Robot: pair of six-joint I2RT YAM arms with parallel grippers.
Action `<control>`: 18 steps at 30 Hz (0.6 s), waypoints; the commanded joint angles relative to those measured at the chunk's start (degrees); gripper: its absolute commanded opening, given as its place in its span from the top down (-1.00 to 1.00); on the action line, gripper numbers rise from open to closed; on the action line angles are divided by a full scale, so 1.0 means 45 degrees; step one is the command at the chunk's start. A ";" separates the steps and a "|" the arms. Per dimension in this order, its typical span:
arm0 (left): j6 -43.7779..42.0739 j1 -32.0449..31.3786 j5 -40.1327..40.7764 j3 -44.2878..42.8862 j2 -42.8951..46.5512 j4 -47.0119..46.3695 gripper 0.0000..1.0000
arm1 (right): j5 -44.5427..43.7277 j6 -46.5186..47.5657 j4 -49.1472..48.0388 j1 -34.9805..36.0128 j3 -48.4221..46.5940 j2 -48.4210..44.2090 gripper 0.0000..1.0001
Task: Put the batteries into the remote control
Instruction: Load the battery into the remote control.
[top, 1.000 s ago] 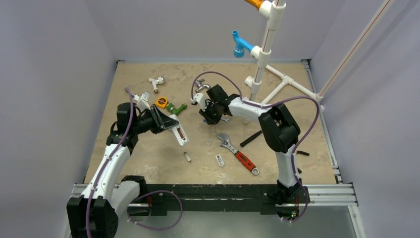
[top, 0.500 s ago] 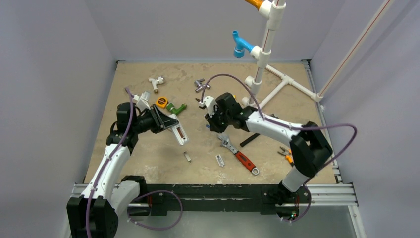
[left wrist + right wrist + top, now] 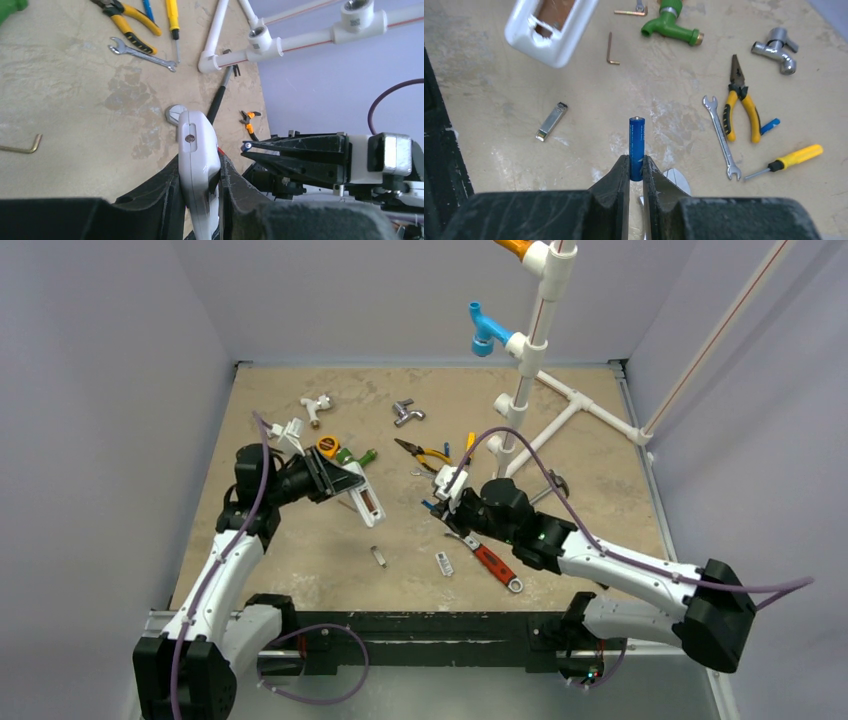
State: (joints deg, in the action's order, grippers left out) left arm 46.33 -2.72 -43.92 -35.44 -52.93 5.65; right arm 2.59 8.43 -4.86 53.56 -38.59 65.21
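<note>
Your remote is smooth, glossy white plastic. The battery wears a shiny blue sleeve with a bare metal cap. Your jaws look like matt black plastic, faintly ridged. The table is matt, mottled beige; the spanner is bright metal.

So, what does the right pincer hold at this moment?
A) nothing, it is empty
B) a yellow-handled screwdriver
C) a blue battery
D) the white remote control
C: in the right wrist view the right pincer is closed on the lower end of a blue battery, which stands upright between its fingers. The remote control is apart from it.
</note>
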 commanded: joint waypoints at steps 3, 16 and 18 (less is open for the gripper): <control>-0.0380 -0.1952 -0.0346 -0.0688 -0.0254 -0.1850 1.00 | 0.0546 0.0436 0.0395 -0.0024 -0.0444 -0.2321 1.00; 0.0016 -0.3503 -0.1103 -0.1040 -0.0876 -0.4532 1.00 | 0.3380 0.3258 -0.0599 -0.0007 0.1374 -0.6265 1.00; 0.0042 -0.3562 -0.1404 -0.1095 -0.0898 -0.4934 1.00 | 0.3655 0.3469 -0.0414 -0.0008 0.1287 -0.6332 1.00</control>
State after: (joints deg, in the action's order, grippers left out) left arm 45.95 -18.04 -46.76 -37.26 -57.21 -8.78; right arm 14.81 19.73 -5.63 53.60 -32.45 37.32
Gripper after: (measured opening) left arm 0.227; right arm 0.088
